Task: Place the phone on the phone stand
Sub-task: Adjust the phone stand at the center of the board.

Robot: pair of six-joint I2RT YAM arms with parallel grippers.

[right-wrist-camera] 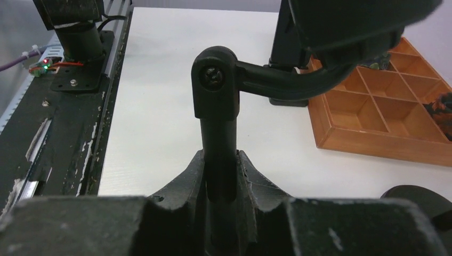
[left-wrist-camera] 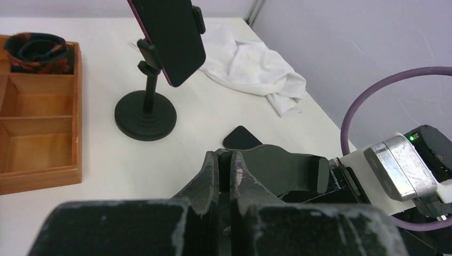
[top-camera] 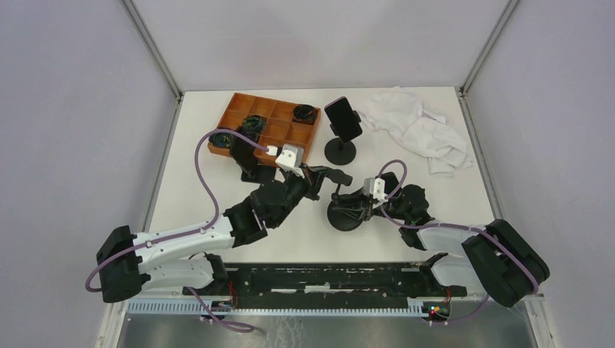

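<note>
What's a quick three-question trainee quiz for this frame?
1. True or false: the phone is mounted on the far stand.
2. Fill in: in the top view, a crumpled white ___ lies to the right of that stand.
3. What sits between the fingers of the right claw?
A. the phone
B. the near stand's stem
C. the far stand's base

Key:
1. True
2. cloth
3. B
</note>
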